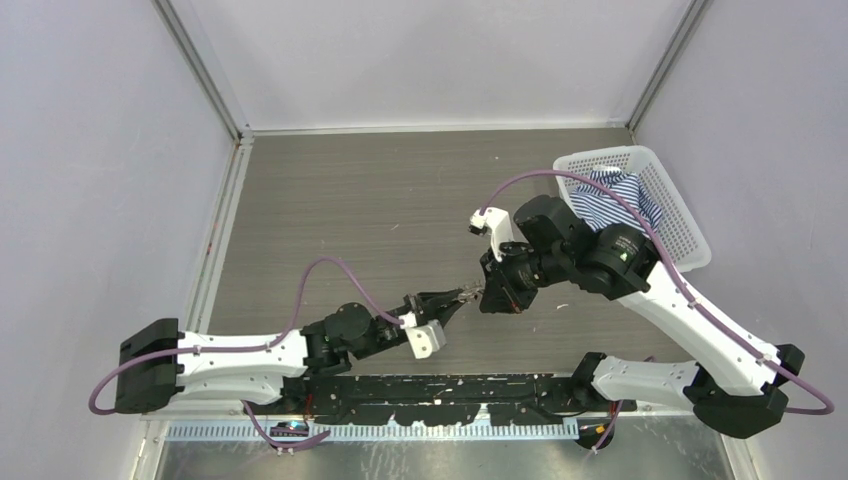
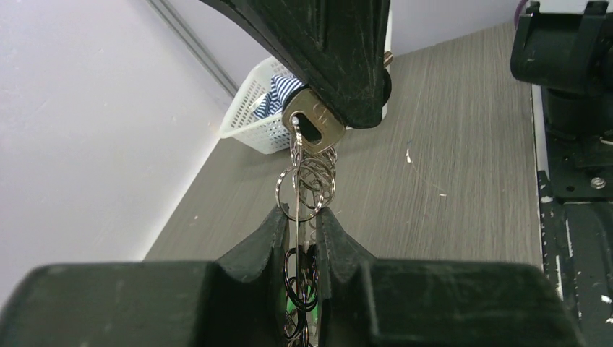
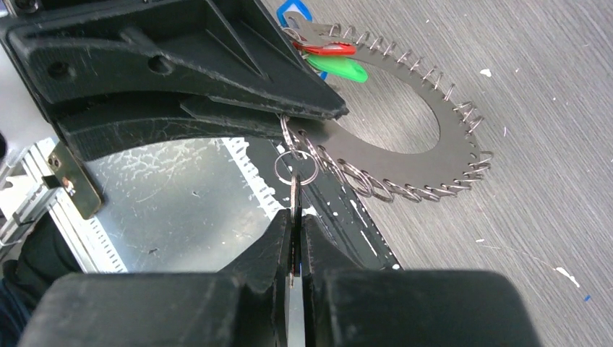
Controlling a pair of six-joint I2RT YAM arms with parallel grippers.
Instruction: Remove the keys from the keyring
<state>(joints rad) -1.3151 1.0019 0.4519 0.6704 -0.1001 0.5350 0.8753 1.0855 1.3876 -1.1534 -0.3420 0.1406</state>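
Right tool (image 3: pixel 294 220) almost closed, pinching a flat silver metal key (image 2: pixel 325 127) edge-on; left tool (image 2: pixel 300 215) likewise narrow, clamping the flat grey toothed metal keyring (image 3: pixel 405 72) in the air above the grey wood-grain table (image 1: pixel 400 200), just inside its near edge, about midway along. Likely trouble on pulling: small wire split ring (image 3: pixel 276 168) snagging on a tooth, keyring dragged out of the clamp, or key slipping from so thin a pinch and dropping onto the black base rail (image 1: pixel 440 390).

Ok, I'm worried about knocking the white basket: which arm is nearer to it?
Right. The right arm overlaps the white basket's near-left side in the top view; the left arm lies along the table's near edge, far to the basket's left.
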